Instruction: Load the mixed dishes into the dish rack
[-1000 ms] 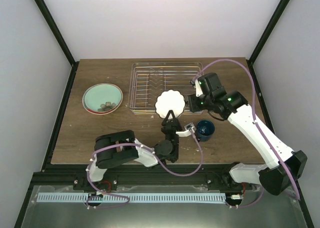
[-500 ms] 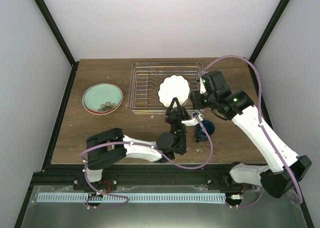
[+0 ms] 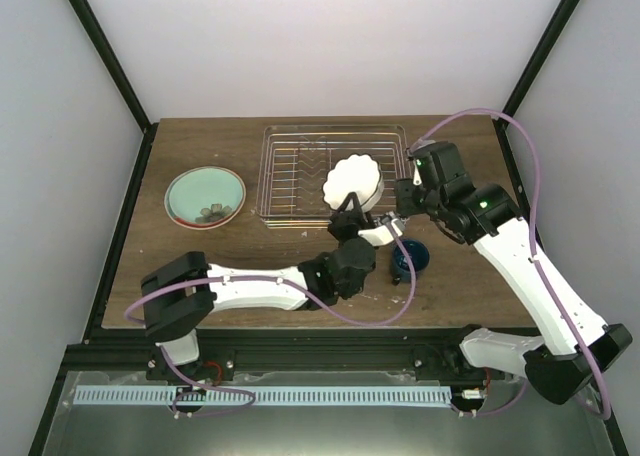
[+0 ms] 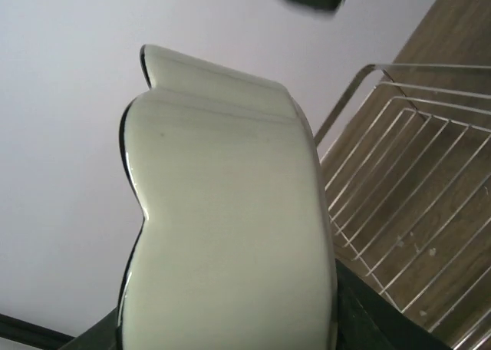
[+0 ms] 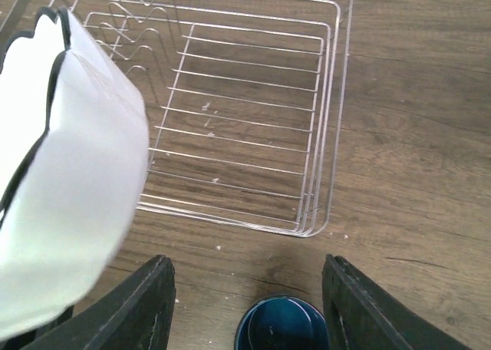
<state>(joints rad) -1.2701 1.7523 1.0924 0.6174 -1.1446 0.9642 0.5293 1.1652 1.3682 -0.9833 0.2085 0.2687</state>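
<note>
Nearest the arm bases, the dark blue mug (image 3: 410,258) is standing upright on the wooden surface (image 3: 260,241), just short of the rack's near right corner. In the right wrist view the mug (image 5: 282,325) is showing its open mouth at the bottom edge.

The left arm is reaching across from the near left. Its left claw (image 3: 350,206) is pinching the white scalloped dish (image 3: 352,181) by the dish's near edge. The dish is being held on a tilt over the near right part of the dish rack (image 3: 300,129). It is not touching the wires. The middle of the left wrist view is filled by the glossy dish (image 4: 230,227), with the rack wires (image 4: 399,158) beyond it on the right.

The right claw (image 3: 402,198) is hanging just right of the dish, beside the rack's right side. In its own camera the right claw (image 5: 247,272) is standing wide apart with nothing between its fingers (image 5: 157,304). The mug is lying low between them. The dish (image 5: 69,173) is bulking in at the left and the rack (image 5: 326,135) is spreading beyond.

Well to the left, a teal plate with a red rim (image 3: 205,197) is lying flat on the surface, clear of the rack. Dark marks are showing near its near edge, too small to make out.
</note>
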